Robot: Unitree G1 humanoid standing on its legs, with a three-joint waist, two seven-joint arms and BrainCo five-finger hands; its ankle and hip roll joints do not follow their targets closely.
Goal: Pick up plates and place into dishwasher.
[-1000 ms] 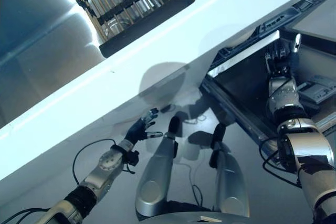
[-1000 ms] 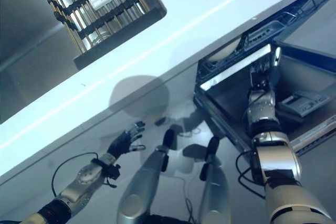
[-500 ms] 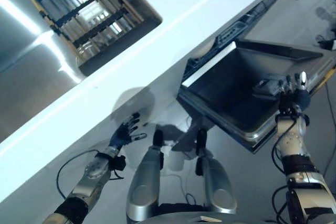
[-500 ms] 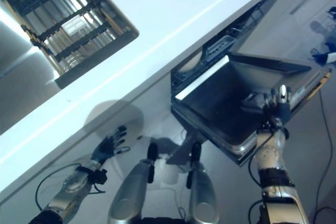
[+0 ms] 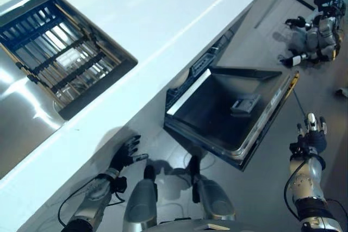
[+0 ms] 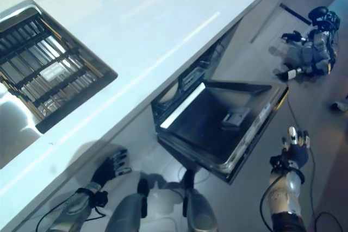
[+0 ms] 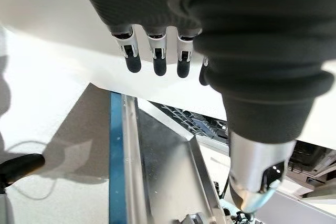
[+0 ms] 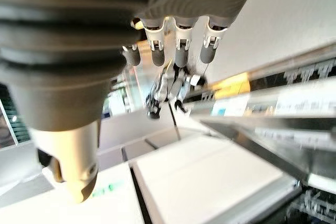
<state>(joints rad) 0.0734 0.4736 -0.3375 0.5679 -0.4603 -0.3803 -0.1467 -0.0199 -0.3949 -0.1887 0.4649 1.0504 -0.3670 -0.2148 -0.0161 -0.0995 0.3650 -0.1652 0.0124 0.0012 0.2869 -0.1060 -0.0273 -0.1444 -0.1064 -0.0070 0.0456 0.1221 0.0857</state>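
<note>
Looking down along the white counter (image 5: 163, 20), which runs diagonally across the frame. Dishwasher (image 5: 228, 107) sits centre-right, its door (image 5: 239, 118) folded down flat and open, with a small detergent compartment (image 5: 246, 104) on the inner face. Dark rack edge (image 5: 198, 66) shows in the opening under the counter.

Sink (image 5: 32, 80) at upper left, holding a blue-and-metal wire dish rack (image 5: 60, 52). Can't make out any plates in the rack or elsewhere.

Left hand (image 5: 128, 153) lower left, below the counter front, fingers spread and relaxed, holding nothing. Right hand (image 5: 311, 134) lower right, just beyond the door's outer edge and not touching it, fingers straight, empty.

Another small robot (image 5: 315, 25) stands on the floor at upper right.

No writing legible anywhere.
</note>
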